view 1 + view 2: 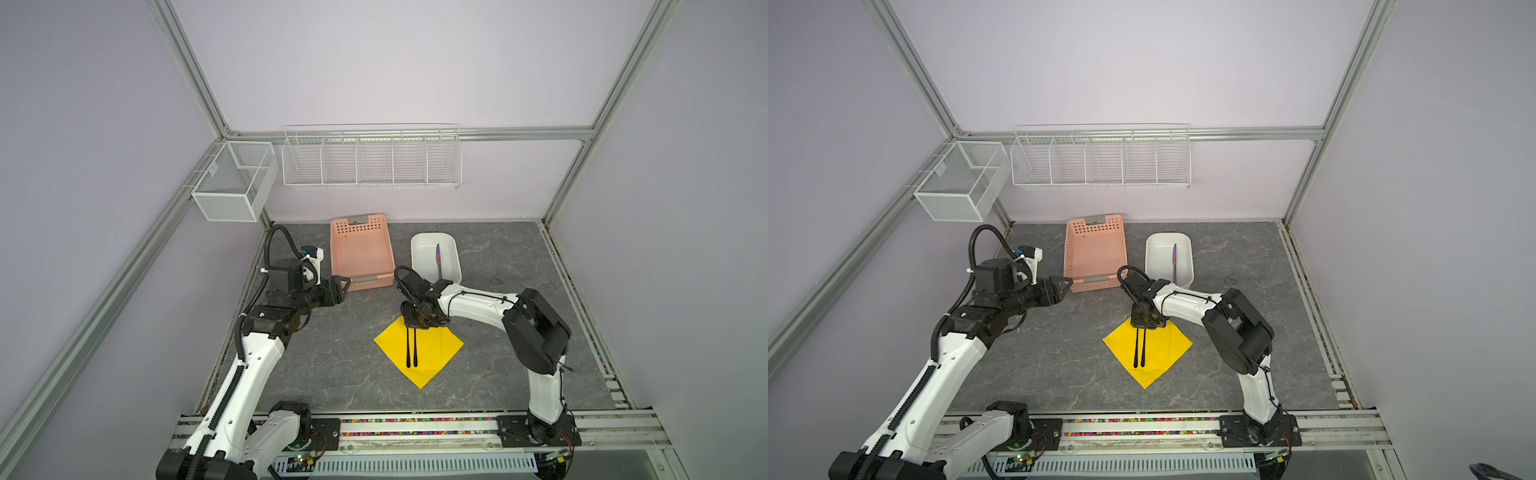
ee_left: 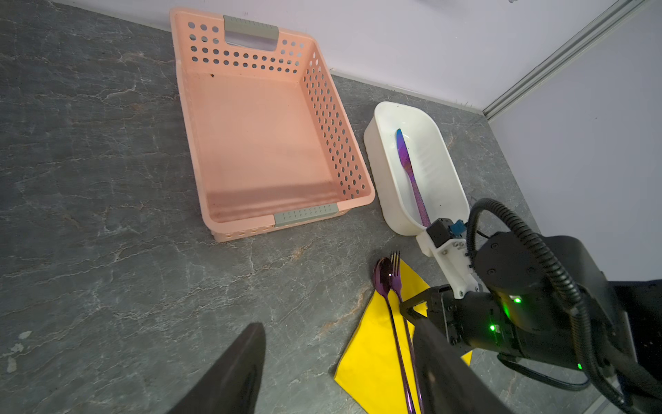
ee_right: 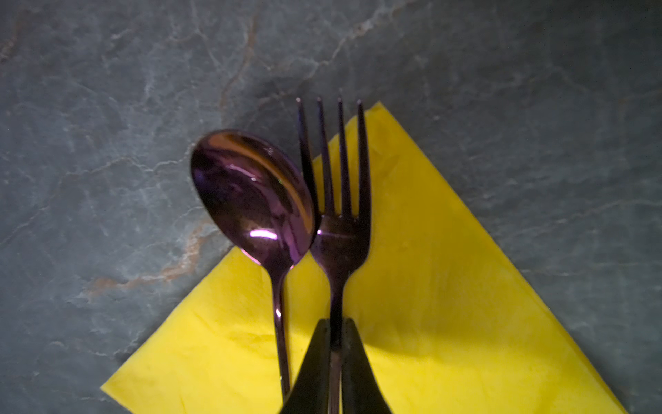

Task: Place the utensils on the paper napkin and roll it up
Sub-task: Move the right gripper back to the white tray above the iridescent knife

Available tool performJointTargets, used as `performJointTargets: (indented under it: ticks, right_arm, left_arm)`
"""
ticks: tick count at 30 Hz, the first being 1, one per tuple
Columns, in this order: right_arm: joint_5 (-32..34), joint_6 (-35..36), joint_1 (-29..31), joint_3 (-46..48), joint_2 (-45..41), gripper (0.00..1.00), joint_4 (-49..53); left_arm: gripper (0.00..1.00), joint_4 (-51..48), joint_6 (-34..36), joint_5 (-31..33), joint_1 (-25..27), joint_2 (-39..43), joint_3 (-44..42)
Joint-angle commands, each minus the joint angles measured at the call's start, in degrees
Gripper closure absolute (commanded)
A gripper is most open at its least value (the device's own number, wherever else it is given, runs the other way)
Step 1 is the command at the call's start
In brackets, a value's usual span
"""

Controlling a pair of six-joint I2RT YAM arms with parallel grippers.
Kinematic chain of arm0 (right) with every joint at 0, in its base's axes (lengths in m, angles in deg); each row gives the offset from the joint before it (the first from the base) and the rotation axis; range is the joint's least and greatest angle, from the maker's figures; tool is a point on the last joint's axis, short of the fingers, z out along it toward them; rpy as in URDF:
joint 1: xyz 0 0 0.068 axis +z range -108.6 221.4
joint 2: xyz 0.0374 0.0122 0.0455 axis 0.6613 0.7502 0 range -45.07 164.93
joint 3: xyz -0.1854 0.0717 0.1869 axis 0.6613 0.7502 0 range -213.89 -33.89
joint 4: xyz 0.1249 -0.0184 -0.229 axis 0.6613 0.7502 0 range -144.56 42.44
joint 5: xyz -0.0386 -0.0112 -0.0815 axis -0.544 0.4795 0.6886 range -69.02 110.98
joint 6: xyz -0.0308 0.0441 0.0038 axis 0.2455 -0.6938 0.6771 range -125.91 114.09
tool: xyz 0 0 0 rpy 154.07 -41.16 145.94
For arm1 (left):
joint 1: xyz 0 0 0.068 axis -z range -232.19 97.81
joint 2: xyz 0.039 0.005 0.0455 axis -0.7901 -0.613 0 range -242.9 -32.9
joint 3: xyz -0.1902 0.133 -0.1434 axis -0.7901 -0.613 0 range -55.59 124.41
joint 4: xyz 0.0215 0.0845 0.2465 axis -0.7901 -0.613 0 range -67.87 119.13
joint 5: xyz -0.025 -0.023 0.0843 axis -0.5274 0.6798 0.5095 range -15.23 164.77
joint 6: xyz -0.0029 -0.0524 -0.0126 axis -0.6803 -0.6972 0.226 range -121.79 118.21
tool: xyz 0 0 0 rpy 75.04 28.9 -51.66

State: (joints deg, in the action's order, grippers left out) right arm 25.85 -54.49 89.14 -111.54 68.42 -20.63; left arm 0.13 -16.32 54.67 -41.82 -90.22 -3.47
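Observation:
The yellow paper napkin (image 1: 436,353) (image 1: 1163,353) (image 3: 447,286) lies as a diamond on the grey table. On it lie two utensils side by side, the spoon (image 3: 250,193) (image 2: 382,276) and the fork (image 3: 340,229) (image 2: 396,272). Their dark handles (image 1: 411,349) point toward the front, and the spoon's bowl overhangs the napkin's far edge. My right gripper (image 3: 336,322) (image 1: 415,326) is shut on the fork's neck, low over the napkin's far corner. The knife (image 1: 439,259) (image 2: 410,172) lies in the white tub (image 1: 419,257) (image 2: 379,172). My left gripper (image 2: 338,326) (image 1: 345,284) hovers open and holds nothing.
A pink perforated basket (image 1: 361,257) (image 2: 265,143) stands at the back, between the left gripper and the white tub. White wire racks (image 1: 370,160) hang on the rear wall. Bare grey table (image 1: 332,365) shows left of the napkin.

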Motion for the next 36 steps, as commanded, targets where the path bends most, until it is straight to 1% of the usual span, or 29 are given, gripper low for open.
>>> performJointTargets:
  ticks: [1, 6, 10, 17, 24, 31, 36]
  right_arm:
    - [-0.30, 0.03, 0.42, 0.13, 0.06, 0.90, 0.88]
    - [-0.03, 0.24, 0.40, 0.09, 0.19, 0.89, 1.57]
    - [0.20, 0.27, 0.41, -0.11, -0.61, 0.86, 1.92]
    - [0.70, 0.51, 0.42, -0.61, -3.03, 0.82, 3.14]
    - [1.69, 1.28, 0.42, -2.13, -6.64, 0.81, 5.66]
    - [3.34, 4.03, -0.52, -5.95, -9.24, 0.80, 9.51]
    - [2.92, 7.44, -3.12, -10.19, -9.09, 0.81, 12.23]
  left_arm:
    - [0.34, -0.29, 0.06, 0.72, -0.36, 0.46, -0.79]
    - [0.34, -0.28, 0.02, 0.75, -0.40, 0.51, -0.78]
    - [0.34, -0.27, 0.02, 0.69, -0.35, 0.55, -0.77]
    - [0.34, -0.30, 0.02, 0.72, -0.35, 0.54, -0.77]
    - [0.34, -0.19, 0.02, 0.60, -0.35, 0.37, -0.79]
    - [0.34, -0.13, -0.07, 0.48, -0.35, 0.33, -0.75]
    - [0.34, -0.19, 0.02, 0.83, -0.35, 0.44, -0.78]
